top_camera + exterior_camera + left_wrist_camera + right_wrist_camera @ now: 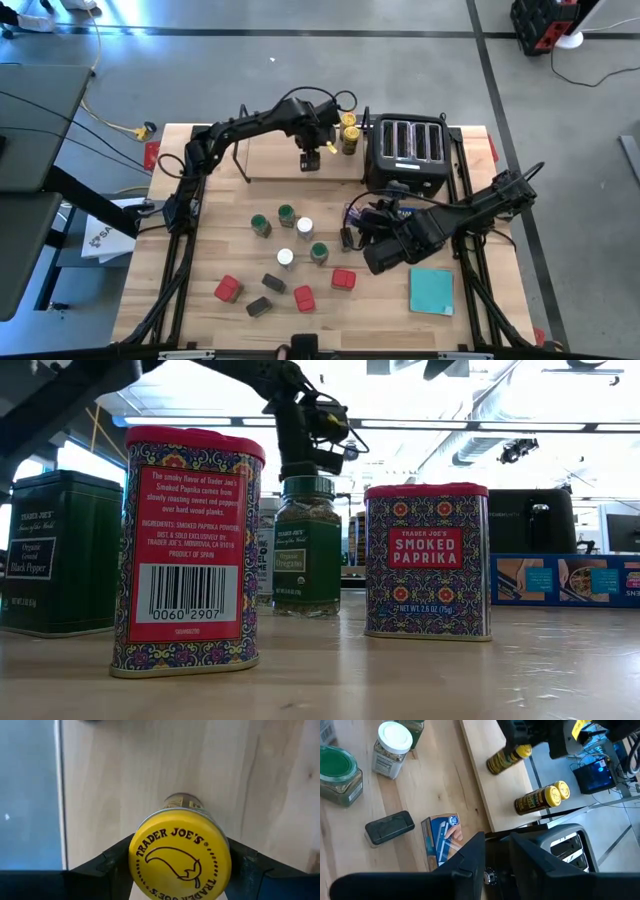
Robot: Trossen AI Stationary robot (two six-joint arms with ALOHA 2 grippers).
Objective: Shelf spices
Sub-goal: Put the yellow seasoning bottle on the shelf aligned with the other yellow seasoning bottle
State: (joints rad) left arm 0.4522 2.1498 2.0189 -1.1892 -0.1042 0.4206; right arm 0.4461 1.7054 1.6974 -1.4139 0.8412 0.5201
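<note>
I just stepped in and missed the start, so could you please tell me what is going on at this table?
The robot is moving spice containers onto the light-wood shelf at the table's far side. The left pincer is over the shelf with a yellow-lidded jar between its fingers, near two yellow-lidded jars already standing there. The right pincer waits high beside the toaster, holding nothing. Green- and white-lidded jars and red and dark tins remain on the table.

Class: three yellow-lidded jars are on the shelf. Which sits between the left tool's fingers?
The yellow-lidded jar standing alone, under the left tool; the other two jars stand together near the toaster.
</note>
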